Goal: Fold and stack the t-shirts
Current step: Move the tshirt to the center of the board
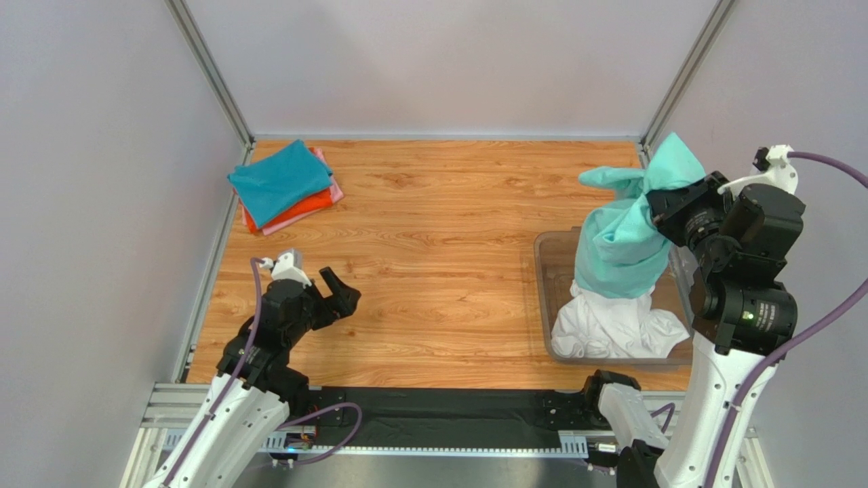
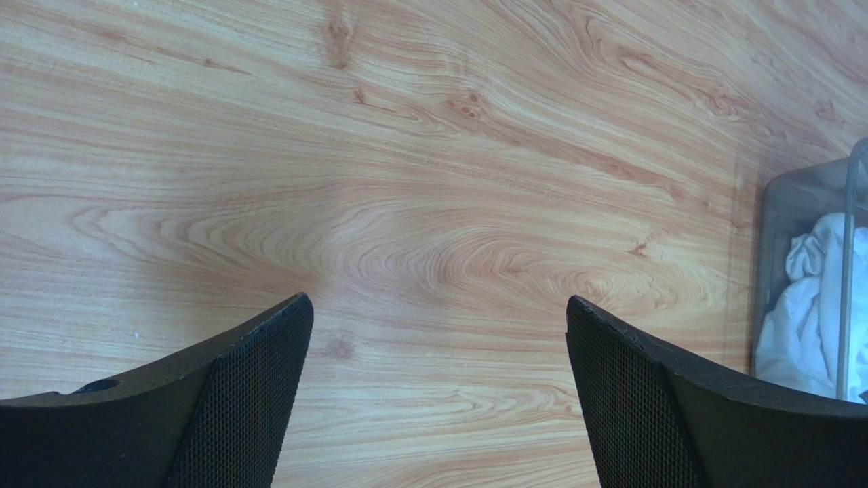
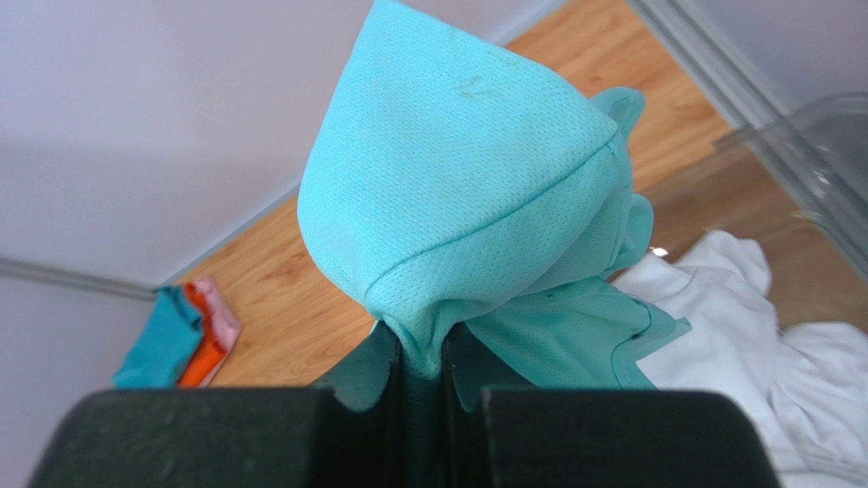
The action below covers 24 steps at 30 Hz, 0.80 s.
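Note:
My right gripper (image 1: 664, 208) is shut on the mint-green t-shirt (image 1: 624, 239) and holds it up above the clear bin; the cloth is pinched between its jaws in the right wrist view (image 3: 464, 183). A white t-shirt (image 1: 611, 323) lies crumpled in the bin under it and also shows in the right wrist view (image 3: 759, 325). A folded stack sits at the far left: teal-blue t-shirt (image 1: 277, 181) on top, orange-red (image 1: 318, 203) and pink (image 1: 322, 160) edges below. My left gripper (image 1: 334, 298) is open and empty over bare wood (image 2: 438, 305).
The clear plastic bin (image 1: 548, 295) stands at the right near edge; its corner shows in the left wrist view (image 2: 851, 264). Grey walls and metal posts enclose the wooden table (image 1: 438, 244) on three sides.

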Tool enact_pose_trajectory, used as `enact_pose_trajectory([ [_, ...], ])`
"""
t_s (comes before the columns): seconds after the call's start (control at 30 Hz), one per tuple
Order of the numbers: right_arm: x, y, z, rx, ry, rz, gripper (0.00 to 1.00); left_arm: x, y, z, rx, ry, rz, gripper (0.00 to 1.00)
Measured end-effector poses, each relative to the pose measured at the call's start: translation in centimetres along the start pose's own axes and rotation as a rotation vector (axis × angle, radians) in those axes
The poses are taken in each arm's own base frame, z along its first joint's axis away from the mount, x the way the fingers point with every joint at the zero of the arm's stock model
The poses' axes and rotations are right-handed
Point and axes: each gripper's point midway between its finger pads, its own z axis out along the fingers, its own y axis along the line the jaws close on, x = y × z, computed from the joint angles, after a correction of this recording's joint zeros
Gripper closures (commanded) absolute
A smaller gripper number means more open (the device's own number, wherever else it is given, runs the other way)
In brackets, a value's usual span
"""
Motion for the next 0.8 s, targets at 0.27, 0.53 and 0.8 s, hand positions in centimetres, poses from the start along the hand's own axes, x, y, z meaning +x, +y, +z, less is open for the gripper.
enact_pose_trajectory([
  [0.27,4.1,9.6,-2.8,-0.395,0.198,-0.11,1.0,-0.1,-0.2,-0.2,0.013,-0.008,-0.005,0.0],
  [0.53,14.7,20.2,-4.0,-0.662,0.43,-0.285,1.0,0.0,-0.4,-0.3,0.018,-0.001,-0.048,0.0],
  [0.8,29.1,23.2,0.6,-0.59,0.638,-0.324,0.87,1.5,0.8,-0.6,-0.047,0.053,-0.102,0.0],
])
